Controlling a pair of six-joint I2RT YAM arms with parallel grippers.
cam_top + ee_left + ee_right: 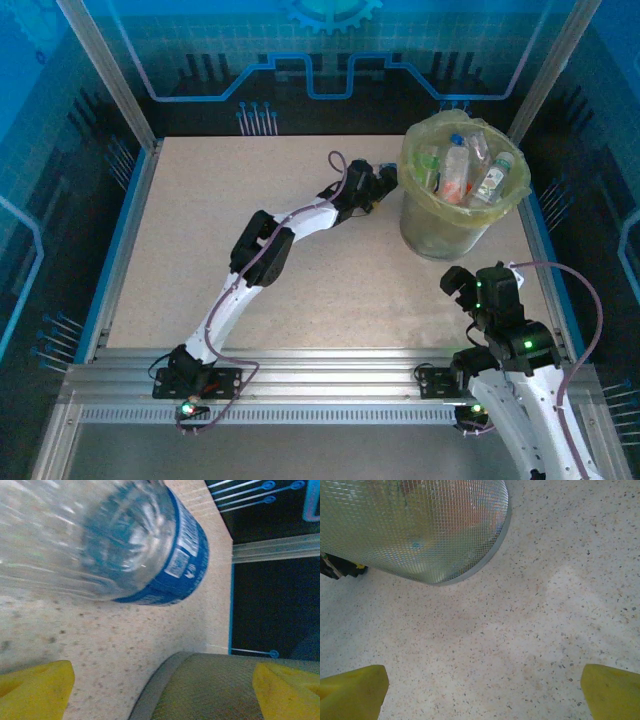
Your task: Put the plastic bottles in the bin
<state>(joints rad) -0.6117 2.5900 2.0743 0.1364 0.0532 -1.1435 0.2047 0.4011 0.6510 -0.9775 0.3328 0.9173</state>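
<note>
Nearest us, by the desk's (200, 260) near right corner, the right gripper (482, 695) hangs over bare speckled top. Its yellow fingers (352, 692) are spread wide with nothing between them. We judge it is parked there to leave room for the other arm.

Further in, the left arm (260, 250) reaches diagonally across the middle of the desk, and the left gripper (162, 690) sits just beside the left wall of the bin (440, 235). Its fingertips stand far apart and clasp nothing; the bin's grey foot ring and wire mesh show between them. A clear bottle with a blue label (125, 540) looms close and blurred in that wrist view, outside the tips. It lies on the desk. Being outside the bin, it looks to us like the one left to deal with.

Farthest, near the far right corner, the bin's yellow-green bag (415, 150) is folded over the rim. Several bottles (457, 165) stand on end inside, leaning against the wall.
</note>
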